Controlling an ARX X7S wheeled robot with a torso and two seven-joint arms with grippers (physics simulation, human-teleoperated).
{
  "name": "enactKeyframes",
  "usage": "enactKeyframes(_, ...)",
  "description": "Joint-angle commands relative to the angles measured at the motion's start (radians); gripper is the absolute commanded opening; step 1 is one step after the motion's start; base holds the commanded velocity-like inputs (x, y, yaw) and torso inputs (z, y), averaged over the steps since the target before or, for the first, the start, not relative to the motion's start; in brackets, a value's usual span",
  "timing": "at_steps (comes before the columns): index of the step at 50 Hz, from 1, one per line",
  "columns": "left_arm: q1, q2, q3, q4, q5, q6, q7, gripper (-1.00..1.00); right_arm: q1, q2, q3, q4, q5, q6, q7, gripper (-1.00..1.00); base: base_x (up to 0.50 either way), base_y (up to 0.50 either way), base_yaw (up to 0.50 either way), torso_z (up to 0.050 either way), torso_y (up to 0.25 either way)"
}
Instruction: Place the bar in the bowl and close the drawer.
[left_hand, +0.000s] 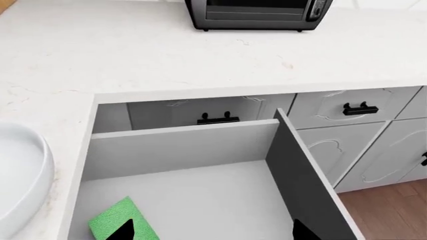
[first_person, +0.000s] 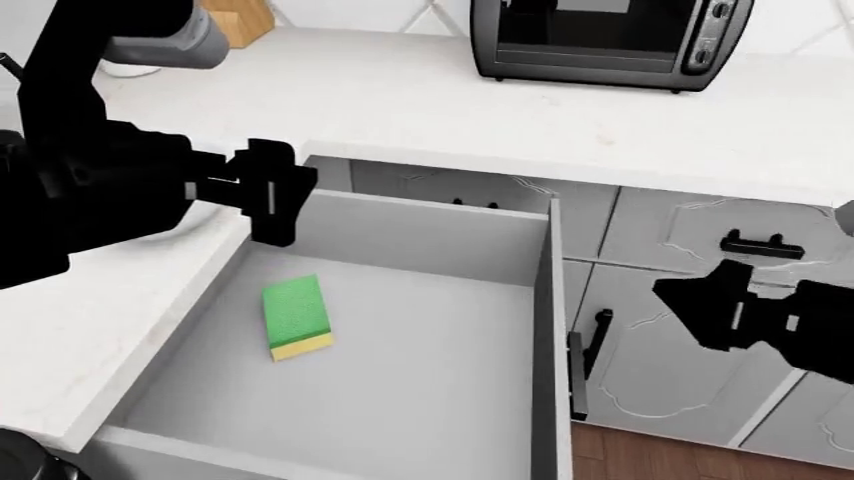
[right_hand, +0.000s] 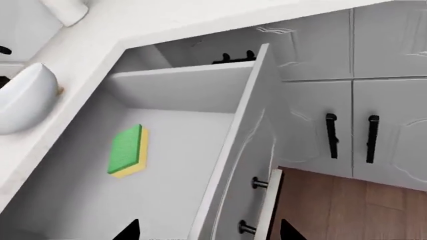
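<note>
The drawer (first_person: 400, 340) is seen pulled fully out — wide, deep, pale grey inside, its moulded front and black handle (right_hand: 270, 202) edge-on. A green sponge (first_person: 296, 315) with a yellow underside lies flat on its floor. The glossy white bowl (right_hand: 23, 97) sits on the surface (left_hand: 167, 55) just beside the drawer. Left tool (first_person: 274, 192) is held over the drawer's back corner, right tool (first_person: 714, 305) outside the front — both spread, nothing gripped. The bar cannot be found.
</note>
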Motion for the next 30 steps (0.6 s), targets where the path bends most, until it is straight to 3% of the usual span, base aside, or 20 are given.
enactKeyframes(1,-0.003,0.003,0.006,-0.003,0.006,0.002,0.005,1.0,-0.183,0.102,-0.068,-0.054,-0.04,-0.239,-0.206,1.0,0.0,0.0,0.0,0.0,0.0)
enactKeyframes(16,-0.007,0.009,0.016,0.001,0.006,0.007,0.005,1.0,-0.364,0.103,-0.206,0.019,-0.011,-0.492,-0.464,1.0,0.0,0.0,0.0,0.0,0.0)
enactKeyframes(30,-0.006,0.012,0.024,0.0,0.012,0.01,0.009,1.0,-0.423,-0.071,-0.261,0.202,0.009,-0.484,-0.564,1.0,0.0,0.0,0.0,0.0,0.0)
